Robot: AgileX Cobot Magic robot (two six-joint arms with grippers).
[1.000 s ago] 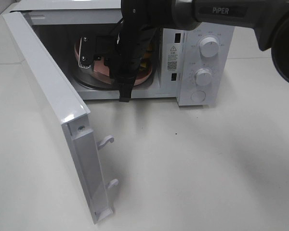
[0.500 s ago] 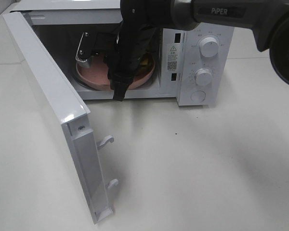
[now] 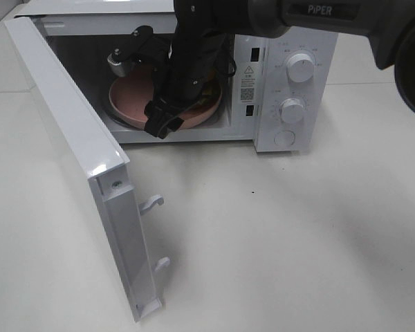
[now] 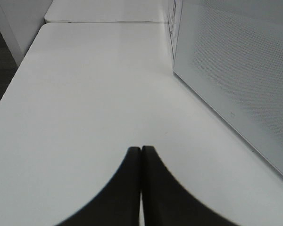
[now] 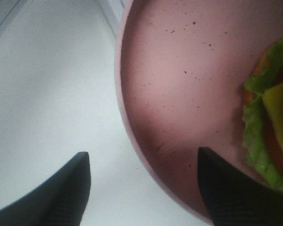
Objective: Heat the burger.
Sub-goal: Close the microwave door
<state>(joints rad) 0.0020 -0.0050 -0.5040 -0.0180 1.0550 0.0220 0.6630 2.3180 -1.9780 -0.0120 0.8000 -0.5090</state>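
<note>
Two claws are showing, both mine. My right claw (image 5: pixel 142 157) is standing released. Its two dark fingers are spreading wide, one hanging over the pink speckled plate (image 5: pixel 179 84) and the other over the pale floor beside it. The plate's rim is passing between them and nothing is being grasped.

The burger (image 5: pixel 269 122) is sitting on that plate, toward its far side from my fingers. Only ruffled green lettuce, a yellow cheese corner and some red-brown filling are showing at the edge of my wrist view.

From the high camera, my right arm (image 3: pixel 194 62) is reaching into the white microwave (image 3: pixel 263 131), whose door (image 3: pixel 69 131) is swinging wide open on the left. The plate is lying inside the cavity, and my arm is hiding most of the burger there.

My left claw (image 4: pixel 141 153) is staying out of this — it is clenched, fingers pressing together on nothing, and is hovering above the white counter (image 4: pixel 85 94).
</note>
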